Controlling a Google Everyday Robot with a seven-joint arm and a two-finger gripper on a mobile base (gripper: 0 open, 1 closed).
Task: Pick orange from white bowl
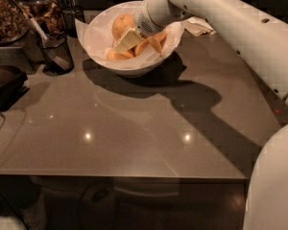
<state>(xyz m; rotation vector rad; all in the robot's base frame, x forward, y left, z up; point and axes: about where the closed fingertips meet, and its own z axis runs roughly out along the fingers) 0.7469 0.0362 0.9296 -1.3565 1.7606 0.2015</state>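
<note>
One gripper (126, 40), pale and angled down toward the left, sits inside the white bowl (134, 69), low among the oranges (154, 43). Whether it is spread or closed on anything cannot be told, since the fruit crowds around its tip. A rounder orange (120, 25) lies just behind it, touching or nearly touching it, and another piece shows below it at the bowl's front. A thin paper lining (92, 33) rises over the bowl's rim. The white arm (230, 18) comes in from the right and casts a broad shadow over the grey table (134, 133). A dark glass cup (56, 54) stands near the bowl's left side. A crumpled napkin (200, 27) lies to the bowl's right.
</note>
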